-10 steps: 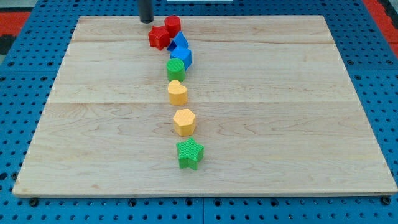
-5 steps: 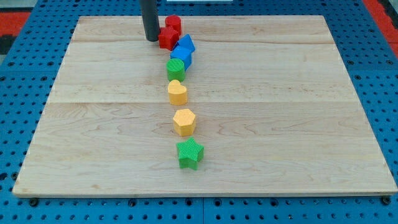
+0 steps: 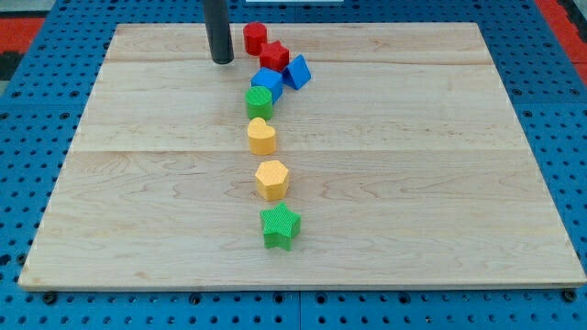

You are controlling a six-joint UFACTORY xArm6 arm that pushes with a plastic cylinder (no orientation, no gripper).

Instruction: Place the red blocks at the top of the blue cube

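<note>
Red blocks (image 3: 264, 47), my tip (image 3: 222, 61) left

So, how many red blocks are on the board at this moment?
2. One red block sits near the view's top edge, right of my tip. The other red block lies just below-right of it, directly above the blue cube. None seems hidden.

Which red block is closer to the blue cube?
The lower red block. It sits right above the blue cube, nearly touching it, while the other red block lies farther toward the view's top.
</note>
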